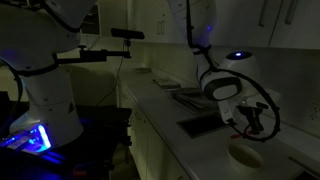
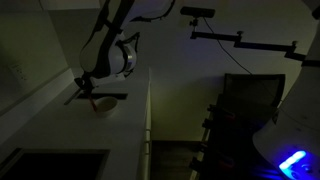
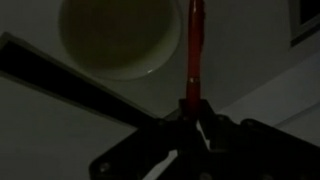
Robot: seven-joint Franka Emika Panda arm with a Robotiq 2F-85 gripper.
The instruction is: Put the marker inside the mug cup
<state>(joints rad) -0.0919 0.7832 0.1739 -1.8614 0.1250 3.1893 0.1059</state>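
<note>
Red and thin, the marker stands out of the gripper in the wrist view. Its lower end is pinched between the dark fingers, which are clenched on it, and its long axis runs straight away from the claw toward the top of the picture. Just beyond, to the left of the shaft, lies the mug cup, cream-white, with its wide mouth open to the camera. In this view the marker passes just beside the cup's right rim rather than across the mouth. I judge that the coming move turns on a sideways shift toward the cup before any release. The frame cuts off the cup's far edge and the marker's tip. A dark band slants across the counter beside the cup. Both exterior views are very dim. In an exterior view the gripper hangs above the cup, and the marker can be made out. In an exterior view the cup is a distinct pale shape under the gripper.
</note>
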